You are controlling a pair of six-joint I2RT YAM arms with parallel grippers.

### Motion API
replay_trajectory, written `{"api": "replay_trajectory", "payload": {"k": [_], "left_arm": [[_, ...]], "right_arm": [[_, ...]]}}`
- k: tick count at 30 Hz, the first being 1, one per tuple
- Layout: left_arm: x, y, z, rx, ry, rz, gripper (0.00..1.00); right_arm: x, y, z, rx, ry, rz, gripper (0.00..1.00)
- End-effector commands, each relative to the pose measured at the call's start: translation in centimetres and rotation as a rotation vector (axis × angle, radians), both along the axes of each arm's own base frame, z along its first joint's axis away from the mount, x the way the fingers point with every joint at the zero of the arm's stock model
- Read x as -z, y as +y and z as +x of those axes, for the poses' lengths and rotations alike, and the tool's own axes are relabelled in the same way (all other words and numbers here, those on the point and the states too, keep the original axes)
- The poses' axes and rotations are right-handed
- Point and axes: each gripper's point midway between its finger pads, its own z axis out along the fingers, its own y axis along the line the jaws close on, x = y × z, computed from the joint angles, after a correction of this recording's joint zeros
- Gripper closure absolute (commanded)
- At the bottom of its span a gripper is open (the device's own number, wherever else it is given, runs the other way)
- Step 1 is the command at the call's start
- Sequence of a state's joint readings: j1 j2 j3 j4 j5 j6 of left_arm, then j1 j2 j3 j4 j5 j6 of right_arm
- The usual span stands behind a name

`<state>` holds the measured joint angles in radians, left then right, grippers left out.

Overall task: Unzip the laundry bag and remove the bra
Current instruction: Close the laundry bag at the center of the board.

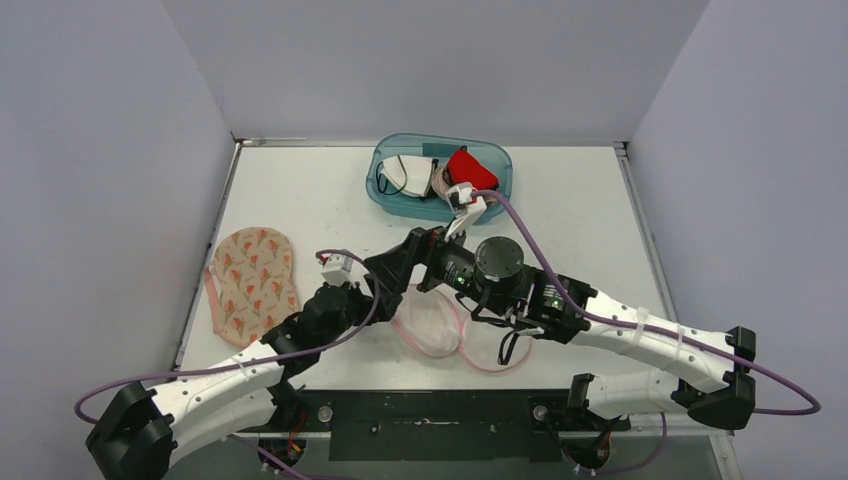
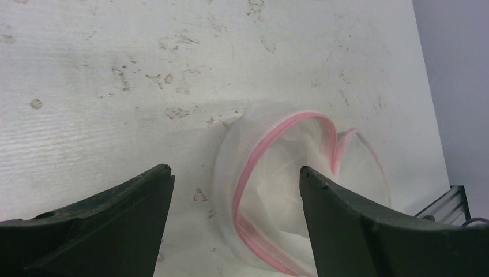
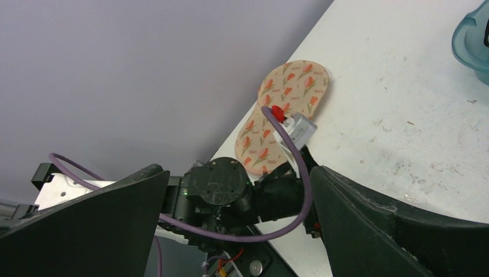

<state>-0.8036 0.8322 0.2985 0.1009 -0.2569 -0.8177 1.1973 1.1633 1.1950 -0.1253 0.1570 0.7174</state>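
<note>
The laundry bag (image 1: pixel 437 332), white mesh with a pink zipper, lies crumpled at the table's near middle. In the left wrist view the laundry bag (image 2: pixel 271 190) gapes open along the zipper. The bra (image 1: pixel 254 284), peach with an orange floral print, lies flat outside the bag near the table's left edge; the bra (image 3: pixel 288 107) also shows in the right wrist view. My left gripper (image 1: pixel 385 300) (image 2: pixel 236 170) hovers open just left of the bag, holding nothing. My right gripper (image 1: pixel 395 262) (image 3: pixel 237 170) is open and empty, pointing left above the left wrist.
A blue plastic tub (image 1: pixel 385 195) (image 3: pixel 470 40) at the back middle holds white, red and other garments. Purple cables loop from both wrists. Grey walls close in the table on three sides. The two wrists are crowded together above the table's near middle.
</note>
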Motion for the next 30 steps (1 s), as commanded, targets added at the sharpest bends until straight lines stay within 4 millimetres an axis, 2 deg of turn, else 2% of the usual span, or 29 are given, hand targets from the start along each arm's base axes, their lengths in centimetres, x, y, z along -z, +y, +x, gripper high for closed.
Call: {"api": "replay_trajectory", "payload": {"k": [1, 3, 7, 10, 13, 15, 17, 20, 23, 26, 28, 30], "left_arm": [[-4.0, -3.6, 0.8, 0.140, -0.112, -0.085, 0.26], [-3.0, -4.1, 0.8, 0.169, -0.085, -0.047, 0.36], [-1.6, -4.7, 0.4, 0.202, -0.050, -0.037, 0.71], [-1.5, -4.6, 0.2, 0.194, -0.056, -0.058, 1.00], [-1.9, -4.4, 0.0, 0.187, -0.068, -0.082, 1.00], [-2.4, -4.2, -0.2, 0.189, -0.081, -0.095, 1.00], [-2.5, -4.0, -0.3, 0.180, -0.087, -0.099, 1.00], [-2.7, -3.7, -0.2, 0.167, -0.089, -0.096, 0.86], [-2.6, -3.7, -0.1, 0.165, -0.088, -0.098, 0.84], [-2.8, -4.0, 0.0, 0.170, -0.089, -0.102, 0.86], [-3.1, -4.1, 0.0, 0.172, -0.096, -0.111, 0.92], [-3.5, -4.4, 0.1, 0.176, -0.106, -0.122, 1.00]], "right_arm": [[-4.1, -0.1, -1.2, -0.018, -0.070, 0.062, 0.00], [-4.6, 0.0, -2.1, -0.043, -0.097, 0.067, 0.00], [-4.9, -0.1, -2.7, -0.058, -0.113, 0.081, 0.00], [-5.2, -0.1, -2.5, -0.046, -0.111, 0.098, 0.00], [-5.5, 0.8, -2.3, -0.041, -0.098, 0.079, 0.00], [-5.7, 1.8, -3.0, -0.068, -0.097, 0.071, 0.00], [-6.1, 1.6, -3.5, -0.069, -0.106, 0.082, 0.00], [-5.8, 0.9, -3.8, -0.073, -0.109, 0.111, 0.00], [-5.3, 0.3, -4.1, -0.075, -0.099, 0.098, 0.00], [-4.2, -1.8, -3.3, -0.004, -0.095, 0.061, 0.00], [-3.0, -4.3, -2.1, 0.092, -0.103, 0.065, 0.00], [-3.0, -5.3, -1.5, 0.130, -0.103, 0.119, 0.00]]}}
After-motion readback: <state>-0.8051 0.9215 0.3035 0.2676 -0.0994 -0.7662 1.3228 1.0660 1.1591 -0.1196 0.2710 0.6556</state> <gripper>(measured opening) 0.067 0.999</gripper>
